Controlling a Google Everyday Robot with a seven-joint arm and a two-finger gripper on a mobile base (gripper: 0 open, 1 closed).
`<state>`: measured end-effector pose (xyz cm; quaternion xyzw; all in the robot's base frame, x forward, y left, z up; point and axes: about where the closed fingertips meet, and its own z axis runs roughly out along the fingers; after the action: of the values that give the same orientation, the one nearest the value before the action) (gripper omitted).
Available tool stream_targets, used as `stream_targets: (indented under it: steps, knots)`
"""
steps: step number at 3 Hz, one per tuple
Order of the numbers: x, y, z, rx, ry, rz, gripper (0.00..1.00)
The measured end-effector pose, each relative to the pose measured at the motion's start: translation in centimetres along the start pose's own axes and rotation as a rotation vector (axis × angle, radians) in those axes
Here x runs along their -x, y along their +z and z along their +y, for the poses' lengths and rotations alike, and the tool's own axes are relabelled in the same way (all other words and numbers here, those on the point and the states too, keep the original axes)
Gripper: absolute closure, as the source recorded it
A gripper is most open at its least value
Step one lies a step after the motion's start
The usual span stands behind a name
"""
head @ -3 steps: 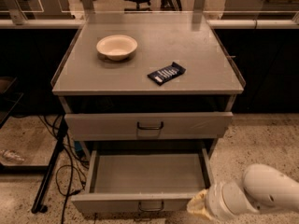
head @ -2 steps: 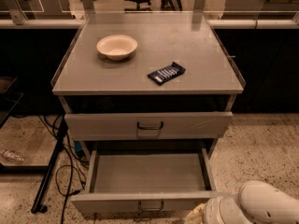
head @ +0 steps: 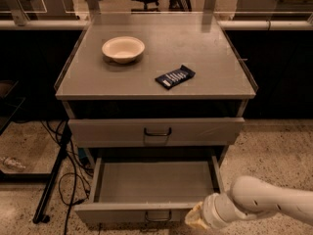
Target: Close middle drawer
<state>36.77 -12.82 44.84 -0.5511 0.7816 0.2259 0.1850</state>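
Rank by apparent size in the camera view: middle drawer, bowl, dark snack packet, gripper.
1. middle drawer, pulled open, largest by far.
2. bowl.
3. dark snack packet, a bit smaller than the bowl.
Unranked: the gripper, at the drawer's front right corner, is nearest the camera, so its size misleads.

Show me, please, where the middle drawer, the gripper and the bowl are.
middle drawer (head: 156,182): camera view, on the bare floor of its pulled-out tray.
gripper (head: 194,219): camera view, on its pale tip, just right of the drawer's handle (head: 158,215).
bowl (head: 123,48): camera view, on its inside, atop the cabinet top (head: 210,53).
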Motion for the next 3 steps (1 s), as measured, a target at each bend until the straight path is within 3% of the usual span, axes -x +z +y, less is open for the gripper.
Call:
stream_targets:
  steps: [1,3]
  knots:
    - [0.94,0.28,-1.75,-0.012,-0.011,-0.007,0.86]
    - [0.89,0.79,-1.41,-0.005,-0.010,0.006,0.24]
